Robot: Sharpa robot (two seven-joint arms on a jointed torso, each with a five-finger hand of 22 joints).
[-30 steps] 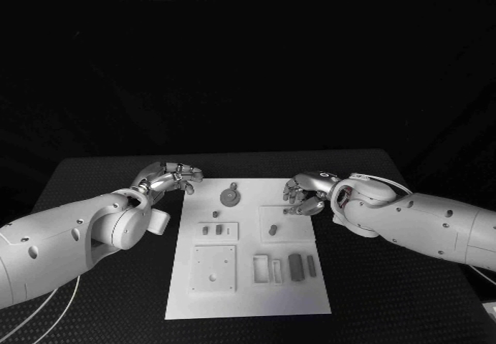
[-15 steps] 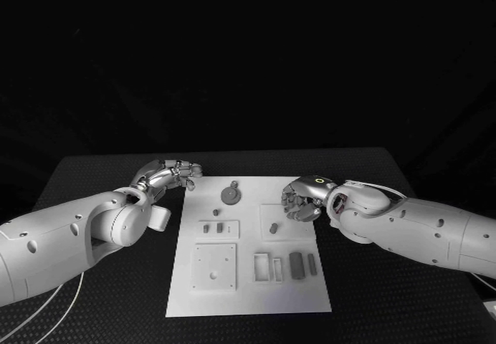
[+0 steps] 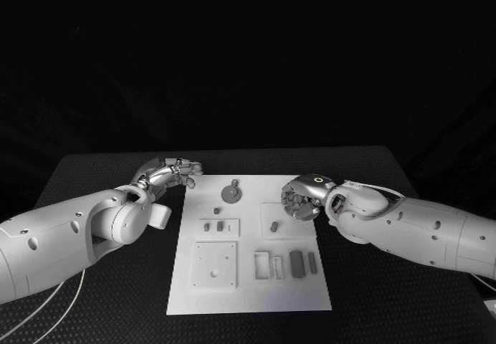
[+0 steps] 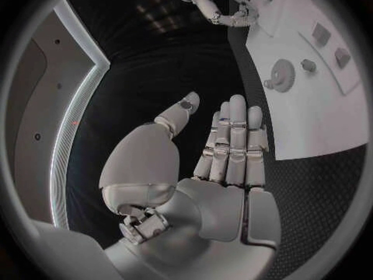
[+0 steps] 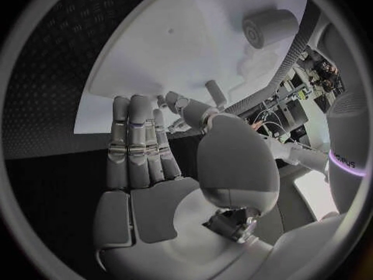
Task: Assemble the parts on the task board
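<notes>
The white task board (image 3: 248, 287) lies in the middle of the black table. On it are a round grey part (image 3: 231, 193), a small peg (image 3: 216, 211), a raised plate with two small pieces (image 3: 219, 227), a grey piece on a square block (image 3: 274, 227), a large square plate (image 3: 214, 266), two frames (image 3: 269, 266) and two dark bars (image 3: 303, 263). My left hand (image 3: 172, 172) hovers just off the board's far left corner, fingers straight (image 4: 232, 143), holding nothing. My right hand (image 3: 303, 197) hangs over the board's far right part, palm bare (image 5: 155, 193). The round part (image 4: 280, 81) (image 5: 268, 25) appears in the left wrist view only.
Black table (image 3: 103, 179) runs round the board on all sides. A thin white cable (image 3: 41, 315) trails under my left arm near the front left. My right forearm (image 3: 413, 229) lies over the table beside the board's right edge.
My right hand has drawn slightly left and turned over the board's far right part. My left hand has barely moved. The parts lie as before.
</notes>
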